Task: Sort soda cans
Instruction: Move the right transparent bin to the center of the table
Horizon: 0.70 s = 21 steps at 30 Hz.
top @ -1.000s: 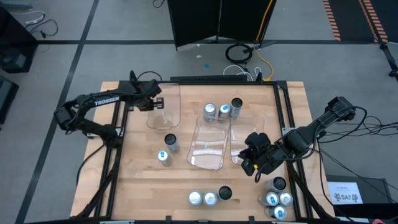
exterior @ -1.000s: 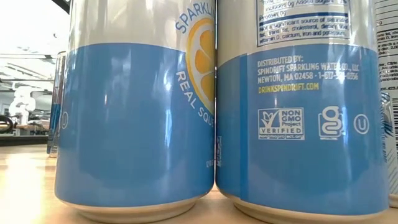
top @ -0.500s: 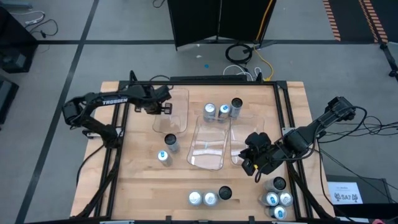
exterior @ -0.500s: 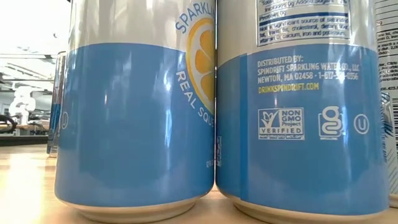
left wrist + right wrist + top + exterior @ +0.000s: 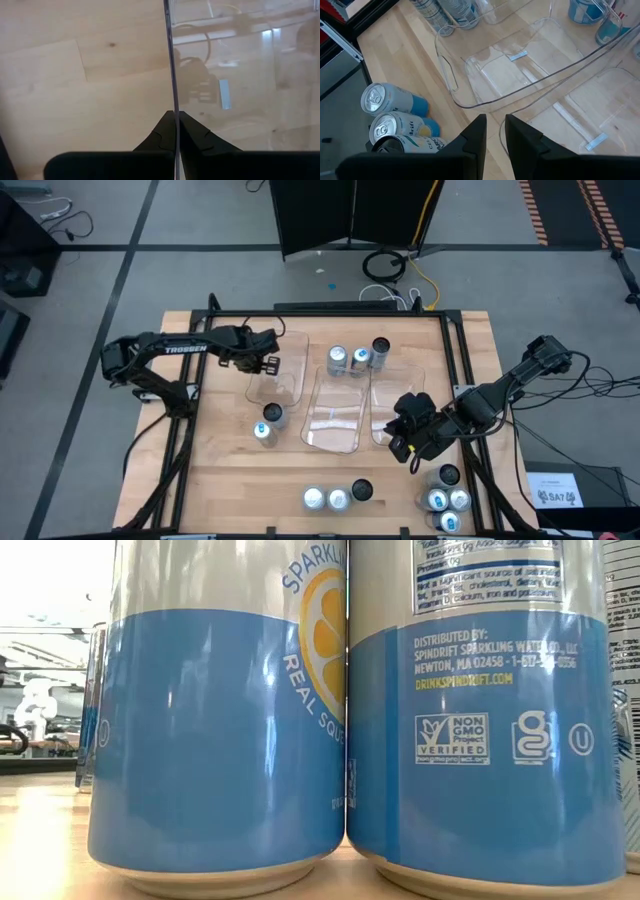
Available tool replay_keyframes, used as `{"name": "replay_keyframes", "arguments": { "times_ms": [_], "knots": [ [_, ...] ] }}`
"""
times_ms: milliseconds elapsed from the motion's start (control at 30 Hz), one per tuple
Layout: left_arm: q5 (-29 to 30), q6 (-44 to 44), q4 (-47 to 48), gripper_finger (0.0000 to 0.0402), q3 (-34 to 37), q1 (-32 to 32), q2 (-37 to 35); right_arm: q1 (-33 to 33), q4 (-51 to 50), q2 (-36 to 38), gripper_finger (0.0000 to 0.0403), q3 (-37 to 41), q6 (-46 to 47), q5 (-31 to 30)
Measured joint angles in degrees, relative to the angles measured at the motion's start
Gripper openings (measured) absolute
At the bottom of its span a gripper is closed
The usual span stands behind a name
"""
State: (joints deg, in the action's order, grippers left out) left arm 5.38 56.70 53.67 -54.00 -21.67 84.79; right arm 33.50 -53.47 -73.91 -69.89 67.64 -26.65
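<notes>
The left gripper (image 5: 268, 362) is pinched on the clear plastic tray (image 5: 283, 385) wall; the right gripper (image 5: 402, 442) is slightly parted, apparently empty. Small silver-and-blue soda cans (image 5: 338, 497), scattered upright about the table (image 5: 225, 480), look light, smooth, dentable: grip mid-body

Low view is blocked by two cans (image 5: 215, 720), tops cut off; third can (image 5: 625, 690) is cropped at edge.

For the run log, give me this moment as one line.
left gripper: shut on left tray wall | right gripper: open, over right tray rim | soda cans: standing loose on table
</notes>
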Motion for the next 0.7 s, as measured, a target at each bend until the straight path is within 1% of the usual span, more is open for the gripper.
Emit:
{"name": "replay_keyframes", "arguments": {
  "times_ms": [267, 700],
  "knots": [
    [-1.00, 0.01, 0.02, 0.0008, 0.03, 0.32, 0.02, 0.00, 0.02, 0.00, 0.0061, 0.00, -0.83, -0.02],
    [-4.85, 0.05, 1.05, 0.0008, 0.04, 0.43, 0.04, 0.00, 0.02, 0.00, 0.0061, 0.00, -0.85, -0.04]
  ]
}}
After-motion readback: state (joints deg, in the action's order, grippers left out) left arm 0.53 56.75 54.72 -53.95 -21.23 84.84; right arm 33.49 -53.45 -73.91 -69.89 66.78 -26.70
